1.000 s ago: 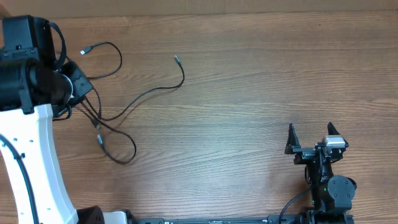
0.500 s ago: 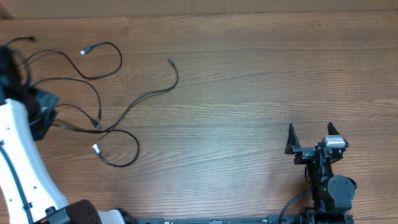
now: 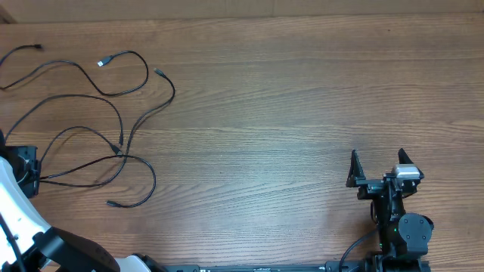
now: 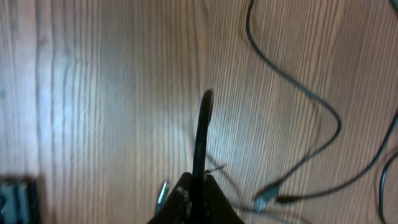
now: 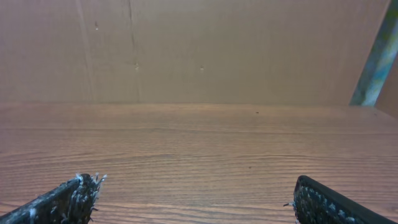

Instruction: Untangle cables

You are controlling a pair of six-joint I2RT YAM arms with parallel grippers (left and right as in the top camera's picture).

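Observation:
Several thin black cables [image 3: 121,147] lie looped and crossing at the left of the table. Their plug ends lie at the far left [image 3: 38,47], at the top [image 3: 100,63], beside that [image 3: 158,72] and at the front [image 3: 110,203]. My left gripper [image 3: 30,172] is at the far left edge, shut on one black cable [image 4: 200,137], which stands straight out of the shut fingers [image 4: 198,190]. More strands [image 4: 311,99] and a silvery plug [image 4: 266,199] lie beside it, blurred. My right gripper [image 3: 378,168] is open and empty at the front right, far from the cables; its fingers [image 5: 196,199] frame bare wood.
The left arm's white link [image 3: 19,219] fills the front left corner. The right arm's base [image 3: 404,230] stands at the front edge. A brown wall [image 5: 199,50] rises behind the table's far edge.
My left arm has swung left and toward the front edge, dragging the cables along. The loose end near the top middle slid left, and the loops spread out.

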